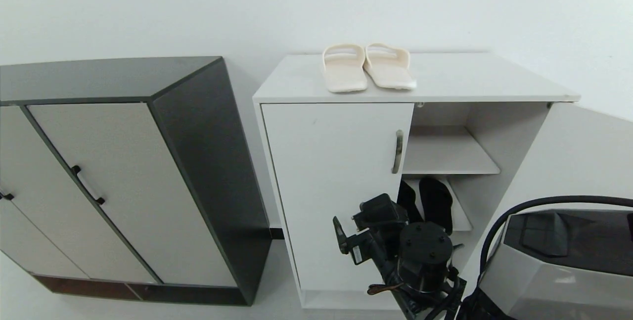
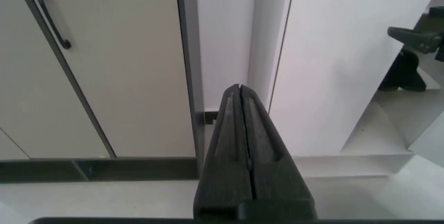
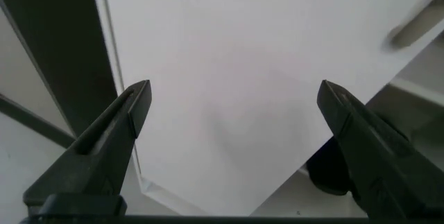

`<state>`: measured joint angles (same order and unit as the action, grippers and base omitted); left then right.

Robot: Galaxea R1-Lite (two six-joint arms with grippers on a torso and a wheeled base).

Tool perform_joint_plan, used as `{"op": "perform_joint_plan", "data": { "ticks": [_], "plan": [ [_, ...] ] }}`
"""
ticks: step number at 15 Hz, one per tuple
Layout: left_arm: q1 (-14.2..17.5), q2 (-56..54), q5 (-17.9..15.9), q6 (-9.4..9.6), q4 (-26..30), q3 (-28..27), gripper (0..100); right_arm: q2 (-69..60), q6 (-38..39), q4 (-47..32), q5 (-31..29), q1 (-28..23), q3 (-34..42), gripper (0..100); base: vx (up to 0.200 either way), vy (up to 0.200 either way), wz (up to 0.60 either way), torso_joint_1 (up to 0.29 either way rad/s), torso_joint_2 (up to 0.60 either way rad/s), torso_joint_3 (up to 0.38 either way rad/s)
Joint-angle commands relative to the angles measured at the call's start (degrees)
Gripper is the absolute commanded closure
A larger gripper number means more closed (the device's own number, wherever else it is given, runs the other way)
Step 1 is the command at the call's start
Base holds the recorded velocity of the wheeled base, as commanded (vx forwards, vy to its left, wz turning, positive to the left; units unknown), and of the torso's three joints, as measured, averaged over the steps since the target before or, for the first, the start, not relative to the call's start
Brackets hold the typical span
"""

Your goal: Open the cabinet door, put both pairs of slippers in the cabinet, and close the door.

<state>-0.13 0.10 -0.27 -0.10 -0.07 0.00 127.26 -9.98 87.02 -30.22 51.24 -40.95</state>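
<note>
We see bright, even, diffuse light coming from above. The white cabinet (image 1: 336, 186) door is near washed out, w/ no hard glare. Soft shade sits under its top, inside its open compartment & in the gap left of it by the dark cabinet (image 1: 207, 161). Wide-angle bend tilts vert. lines left of it outward.

I see the white cabinet (image 1: 470, 85) with its left door (image 1: 336, 186) closed, a slim metal handle (image 1: 397, 152) upright at that door's inner edge; the right door (image 1: 573, 161) is swung wide, baring two shelves inside; a black pair of slippers (image 1: 435, 204) lies side by side on the lower shelf (image 1: 462, 218); a cream pair of slippers (image 1: 346, 72) sits on the cabinet's top, the two touching each other, towards the back edge.
</note>
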Motion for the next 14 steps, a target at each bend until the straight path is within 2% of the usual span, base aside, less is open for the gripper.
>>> {"op": "perform_joint_plan", "data": {
  "ticks": [1, 14],
  "plan": [
    [-0.04, -0.01, 0.00, 0.01, -0.01, 0.00, 100, -0.17, -0.04, 0.00, -0.01, 0.09, 0.08, 0, 0.000, 0.000, 0.00, 0.149, -0.46, -0.325],
    [-0.04, -0.01, 0.00, 0.01, -0.01, 0.00, 100, 0.10, -0.04, -0.09, -0.01, 0.09, 0.08, 0, 0.000, 0.000, 0.00, 0.194, -0.51, -0.310]
  ]
}}
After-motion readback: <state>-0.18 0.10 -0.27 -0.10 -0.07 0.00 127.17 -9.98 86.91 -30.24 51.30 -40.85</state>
